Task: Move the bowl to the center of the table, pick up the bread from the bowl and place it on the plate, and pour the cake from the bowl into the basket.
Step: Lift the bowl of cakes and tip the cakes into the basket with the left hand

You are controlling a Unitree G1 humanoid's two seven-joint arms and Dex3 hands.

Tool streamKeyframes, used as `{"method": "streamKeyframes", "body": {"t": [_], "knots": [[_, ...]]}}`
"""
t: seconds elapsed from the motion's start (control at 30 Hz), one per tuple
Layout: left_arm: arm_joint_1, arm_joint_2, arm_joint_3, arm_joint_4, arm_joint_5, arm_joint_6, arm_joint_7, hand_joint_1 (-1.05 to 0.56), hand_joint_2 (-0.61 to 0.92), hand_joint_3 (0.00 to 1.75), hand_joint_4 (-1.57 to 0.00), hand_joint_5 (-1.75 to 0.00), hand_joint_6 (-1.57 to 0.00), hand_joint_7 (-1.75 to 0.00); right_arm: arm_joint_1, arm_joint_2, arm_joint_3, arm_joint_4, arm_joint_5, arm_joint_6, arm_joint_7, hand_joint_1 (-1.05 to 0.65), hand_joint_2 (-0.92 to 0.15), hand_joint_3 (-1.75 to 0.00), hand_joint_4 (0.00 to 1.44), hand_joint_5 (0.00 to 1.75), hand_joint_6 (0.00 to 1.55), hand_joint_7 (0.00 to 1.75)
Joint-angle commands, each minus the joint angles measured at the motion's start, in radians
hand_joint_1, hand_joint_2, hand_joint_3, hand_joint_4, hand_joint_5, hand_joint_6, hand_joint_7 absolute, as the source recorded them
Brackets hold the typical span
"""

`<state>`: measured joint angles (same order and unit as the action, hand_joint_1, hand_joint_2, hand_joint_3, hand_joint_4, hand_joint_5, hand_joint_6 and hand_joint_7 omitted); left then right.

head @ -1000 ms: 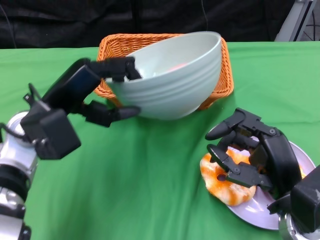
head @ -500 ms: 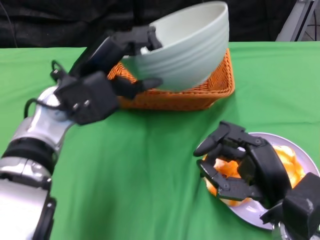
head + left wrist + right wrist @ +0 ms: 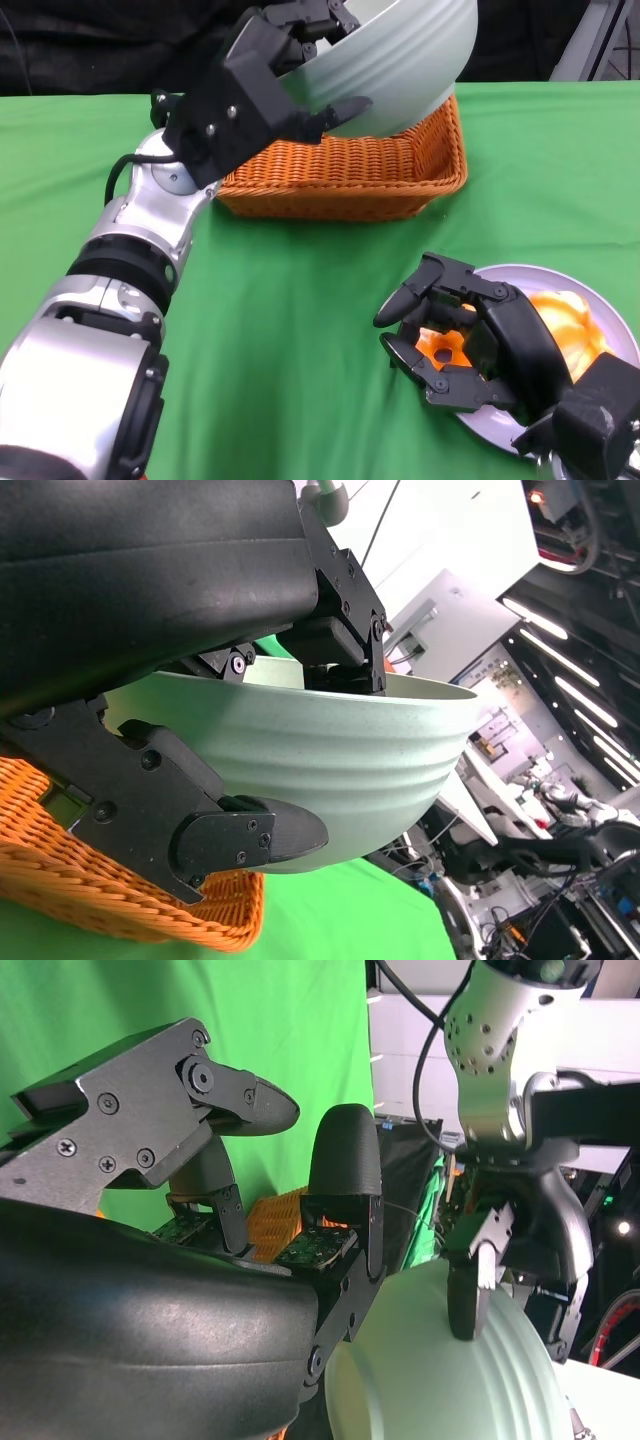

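A green cloth-covered table (image 3: 300, 330) stands before a black curtain (image 3: 100, 45), with what seem ceiling strip lights (image 3: 580, 630) beyond.

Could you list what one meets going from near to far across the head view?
Right hand over the plate with the bread → orange basket → left hand holding the tilted bowl above the basket.

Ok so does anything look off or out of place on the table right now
Nothing stands out. The bowl is tipped above the basket in the left hand, which suits pouring. The bread lies on the plate, under the right hand.
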<state>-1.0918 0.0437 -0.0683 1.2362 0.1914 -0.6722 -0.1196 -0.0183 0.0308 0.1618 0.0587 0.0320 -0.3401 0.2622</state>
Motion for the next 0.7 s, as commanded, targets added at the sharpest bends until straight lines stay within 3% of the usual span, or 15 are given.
{"method": "streamKeyframes", "body": {"t": [0.03,0.13,0.33,0.47,0.57,0.7], "knots": [[-0.058,-0.031,0.069,0.008,-0.09,0.077,-0.069,-0.24,0.77,0.73,-0.82,-1.75,-0.71,-1.42,0.006,-0.017,0.001,-0.003,-0.001,-0.012,0.004,-0.08,-0.65,-0.72,0.72,1.63,0.67,1.28],[-0.069,-0.047,0.102,0.007,-0.13,0.134,-0.109,-0.24,0.74,0.8,-0.81,-1.75,-0.65,-1.57,0.002,-0.019,0.003,0.007,0.0,-0.018,0.01,-0.1,-0.72,-0.59,0.72,1.65,0.67,1.24],[-0.097,-0.089,0.205,0.015,-0.254,0.285,-0.211,-0.24,0.67,0.85,-0.75,-1.75,-0.61,-1.63,-0.005,-0.023,0.007,0.028,-0.018,-0.033,0.01,-0.15,-0.87,-0.28,0.74,1.67,0.69,1.18],[-0.126,-0.114,0.278,0.015,-0.343,0.435,-0.258,-0.25,0.64,0.86,-0.74,-1.75,-0.61,-1.62,-0.004,-0.016,0.011,0.029,-0.024,-0.026,0.004,-0.14,-0.89,-0.23,0.73,1.65,0.7,1.18],[-0.139,-0.126,0.312,0.011,-0.386,0.501,-0.271,-0.19,0.59,0.99,-0.77,-1.75,-0.67,-1.57,-0.006,-0.015,0.012,0.034,-0.027,-0.021,0.002,-0.13,-0.89,-0.23,0.74,1.64,0.71,1.18],[-0.159,-0.134,0.356,0.01,-0.43,0.591,-0.256,-0.16,0.6,1.02,-0.82,-1.75,-0.72,-1.52,-0.013,-0.015,0.014,0.053,-0.036,-0.034,0.003,-0.14,-0.9,-0.22,0.73,1.66,0.7,1.19]]}}
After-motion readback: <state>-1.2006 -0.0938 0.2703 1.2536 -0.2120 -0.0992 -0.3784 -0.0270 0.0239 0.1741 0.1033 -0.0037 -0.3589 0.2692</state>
